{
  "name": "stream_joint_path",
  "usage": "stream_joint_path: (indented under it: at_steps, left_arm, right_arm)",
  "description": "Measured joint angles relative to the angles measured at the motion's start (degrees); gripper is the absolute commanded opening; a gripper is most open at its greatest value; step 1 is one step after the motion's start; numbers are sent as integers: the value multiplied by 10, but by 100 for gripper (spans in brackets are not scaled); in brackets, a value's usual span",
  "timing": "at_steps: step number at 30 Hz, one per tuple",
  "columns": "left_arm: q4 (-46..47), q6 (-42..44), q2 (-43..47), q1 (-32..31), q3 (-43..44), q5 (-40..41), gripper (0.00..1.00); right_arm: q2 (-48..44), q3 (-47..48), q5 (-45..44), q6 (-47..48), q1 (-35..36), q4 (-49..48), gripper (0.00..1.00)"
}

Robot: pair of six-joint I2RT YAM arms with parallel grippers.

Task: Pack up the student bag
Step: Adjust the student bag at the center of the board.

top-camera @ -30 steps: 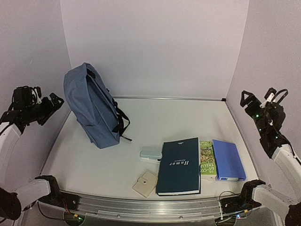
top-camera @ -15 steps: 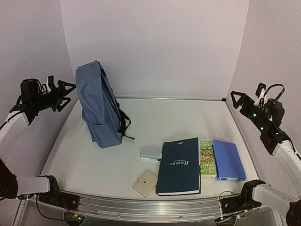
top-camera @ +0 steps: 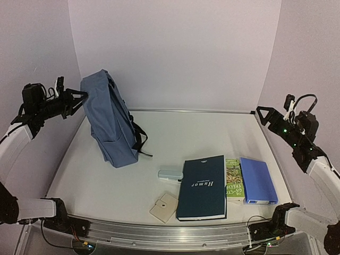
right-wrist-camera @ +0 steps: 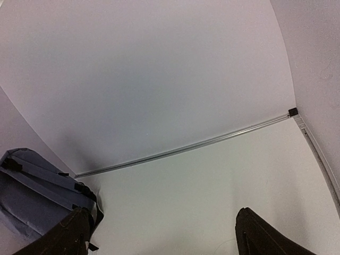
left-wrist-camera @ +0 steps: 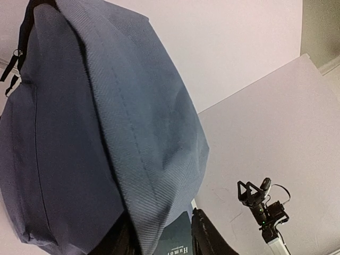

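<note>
Student bag [top-camera: 109,125] upright near far-left corner of table [top-camera: 186,133], propped by nothing. Risk: it topples or slides toward left edge if I pull on a thin hold. Dark book [top-camera: 202,187] at near edge, untouched. My left fingers [top-camera: 77,96] half-closed around top fold; cannot tell if pinch is firm, fabric may slip out. My right fingers [top-camera: 265,114] open, empty, above right edge, too far off to steady bag.

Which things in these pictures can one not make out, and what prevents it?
1. Whether the student bag is zipped: the top view shows only its side, and its fabric fills about half the left wrist view.
2. Whether the left gripper grips it: fabric and the bottom edge hide the fingers.
3. The title on the green book: too small in the top view.
</note>
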State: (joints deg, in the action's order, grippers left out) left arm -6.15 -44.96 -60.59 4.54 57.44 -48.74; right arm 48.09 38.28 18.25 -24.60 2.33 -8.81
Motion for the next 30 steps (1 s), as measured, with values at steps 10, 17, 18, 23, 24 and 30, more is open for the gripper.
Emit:
stream_joint_path:
  at_steps: [10, 17, 18, 23, 24, 30]
  left_arm:
    - [16, 7, -54, -91, 30, 9, 0]
    - [97, -18, -95, -168, 42, 62, 0]
    - [109, -22, -99, -179, 42, 75, 0]
    - [172, -56, -122, -237, 45, 155, 0]
    - [179, -60, -127, -245, 48, 168, 0]
    - [205, -78, -147, -271, 70, 249, 0]
  right_arm:
    - [11, 51, 8, 20, 25, 53, 76]
    - [70, 116, -92, 14, 209, 58, 75]
    - [87, 129, -117, 14, 248, 57, 76]
    - [178, 187, -229, 4, 398, 36, 76]
    - [199, 200, -251, 3, 423, 30, 75]
    - [370, 355, -337, 18, 555, 4, 65]
